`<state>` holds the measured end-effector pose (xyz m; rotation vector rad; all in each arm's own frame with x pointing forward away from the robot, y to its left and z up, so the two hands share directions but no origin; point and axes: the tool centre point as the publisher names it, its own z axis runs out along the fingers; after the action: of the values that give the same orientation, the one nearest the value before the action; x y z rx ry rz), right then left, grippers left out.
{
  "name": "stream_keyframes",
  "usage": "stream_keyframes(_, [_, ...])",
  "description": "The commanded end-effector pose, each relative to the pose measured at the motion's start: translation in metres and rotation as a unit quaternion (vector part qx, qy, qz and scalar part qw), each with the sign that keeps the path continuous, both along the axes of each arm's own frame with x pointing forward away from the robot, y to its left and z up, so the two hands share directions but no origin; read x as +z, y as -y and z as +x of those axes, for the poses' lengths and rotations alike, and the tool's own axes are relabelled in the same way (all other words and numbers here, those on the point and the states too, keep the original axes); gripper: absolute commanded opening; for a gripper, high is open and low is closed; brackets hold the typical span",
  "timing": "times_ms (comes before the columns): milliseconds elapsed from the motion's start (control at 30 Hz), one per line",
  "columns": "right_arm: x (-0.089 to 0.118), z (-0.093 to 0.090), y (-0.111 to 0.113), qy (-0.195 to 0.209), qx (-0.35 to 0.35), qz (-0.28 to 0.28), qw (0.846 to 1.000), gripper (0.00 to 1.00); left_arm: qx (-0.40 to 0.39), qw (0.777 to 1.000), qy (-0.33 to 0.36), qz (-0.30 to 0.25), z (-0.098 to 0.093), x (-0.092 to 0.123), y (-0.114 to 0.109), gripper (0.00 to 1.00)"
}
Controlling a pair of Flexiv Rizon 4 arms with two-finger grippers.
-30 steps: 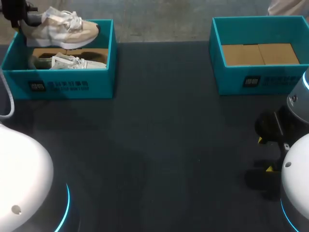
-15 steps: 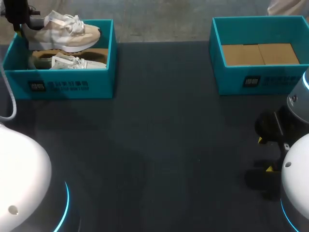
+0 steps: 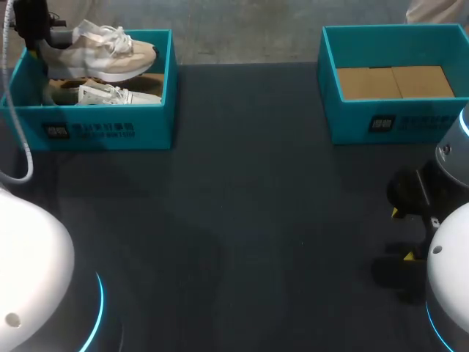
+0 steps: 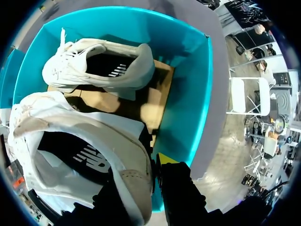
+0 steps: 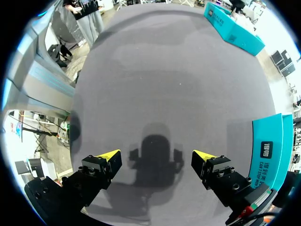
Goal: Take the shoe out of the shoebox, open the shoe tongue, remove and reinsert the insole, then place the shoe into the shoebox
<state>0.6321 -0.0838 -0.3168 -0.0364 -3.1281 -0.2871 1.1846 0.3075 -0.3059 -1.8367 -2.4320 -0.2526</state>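
Shoe (image 3: pixel 99 53) hangs over the shoebox (image 3: pixel 146 117), left fingers (image 4: pixel 165 159) apparently clamping its heel only; such a shallow grip may slip. Right fingers (image 5: pixel 109 155) spread, empty.

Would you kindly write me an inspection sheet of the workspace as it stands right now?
Surface: dark table, bare between the two boxes.
Job's things: beige shoe held by its heel over the left shoebox; second shoe lying inside that box; right shoebox holds only its cardboard floor.
Clutter: nothing seen.
Grippers: left gripper shut on the beige shoe's heel; right gripper open, above bare table near the right shoebox.
Cables: pale cable hanging in a loop from the left arm, beside the left shoebox.
Surroundings: nothing seen reaching over the table.
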Motion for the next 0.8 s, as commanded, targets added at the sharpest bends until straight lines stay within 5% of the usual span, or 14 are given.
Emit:
stream_keyframes(33, [0.0,-0.002,0.0,0.001,-0.001,-0.001,1.0,1.0,0.006,1.0,-0.006,0.002,0.008,-0.005,0.002,0.0])
stream_keyframes(800, [0.0,-0.002,0.0,0.001,-0.001,-0.001,1.0,1.0,0.017,1.0,-0.019,0.008,0.015,-0.026,0.004,0.0])
